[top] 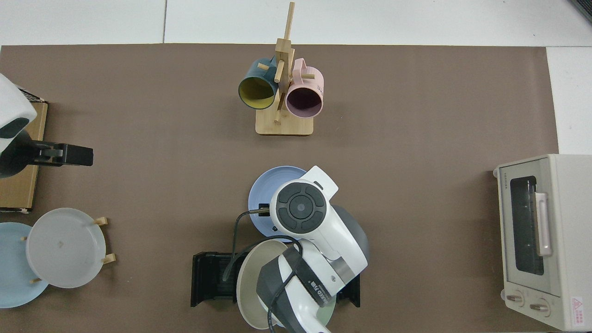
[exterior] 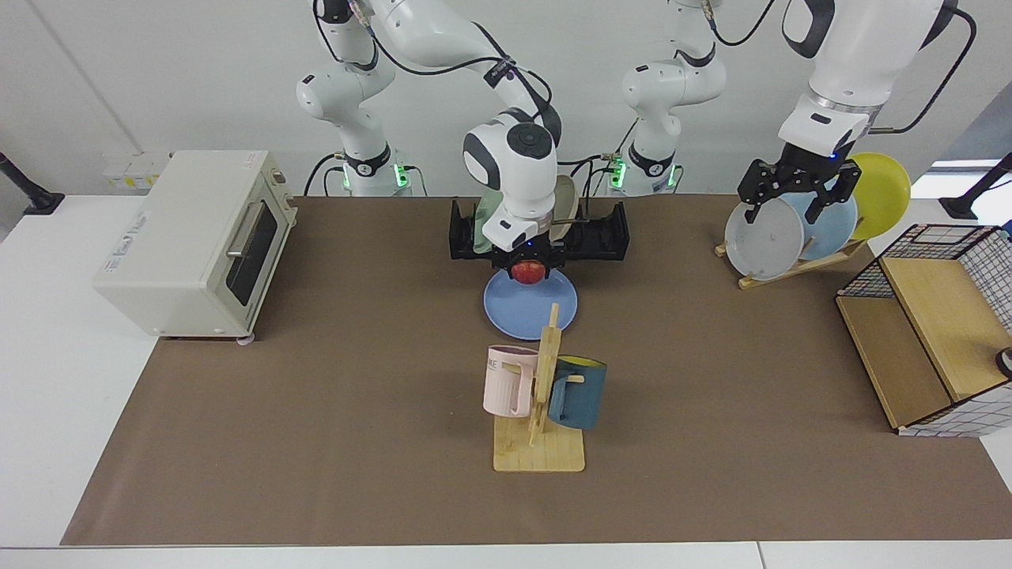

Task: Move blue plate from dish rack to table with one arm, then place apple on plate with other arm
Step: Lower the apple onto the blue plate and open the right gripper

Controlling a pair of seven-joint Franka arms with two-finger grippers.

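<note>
The blue plate [exterior: 522,310] lies flat on the brown mat of the table [exterior: 316,395], just in front of the black dish rack [exterior: 605,233]. My right gripper [exterior: 529,265] hovers over the plate's far edge, shut on the red apple [exterior: 529,273]. In the top view that arm's wrist covers the apple and much of the blue plate [top: 264,192]; the dish rack [top: 212,277] shows beside it. My left gripper [exterior: 793,197] hangs open and holding nothing over the wooden plate stand at the far side, and the left gripper [top: 60,155] shows at the top view's edge.
A green plate and a beige plate [exterior: 566,207] stand in the rack. A mug tree [exterior: 541,395] with two mugs is close in front of the blue plate. A toaster oven [exterior: 198,241], a wooden stand with plates [exterior: 791,237] and a wire-sided box [exterior: 933,332] flank the mat.
</note>
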